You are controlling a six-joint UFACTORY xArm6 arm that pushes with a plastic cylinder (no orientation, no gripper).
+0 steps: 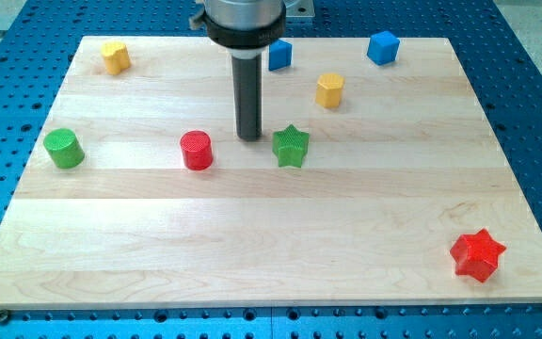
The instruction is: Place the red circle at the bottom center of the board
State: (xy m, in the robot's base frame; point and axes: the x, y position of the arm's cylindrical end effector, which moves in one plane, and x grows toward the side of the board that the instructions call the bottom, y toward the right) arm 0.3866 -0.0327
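Red circle (196, 150) upright on flat end, round, no clear long axis; sits mid-board, left of centre. Green circle (64, 149) well to its left. Tip (249, 137) between red circle & green star (291, 146), nearer star, touching neither. No jaws, plain rod, holds nothing. Red star (478, 255) bottom right.

My tip (249, 137) stands between the red circle (196, 151) and the green star (291, 147), nearer the star. Toward the view's bottom from the circle the board (252, 254) is bare; the red star (478, 255) sits far right.
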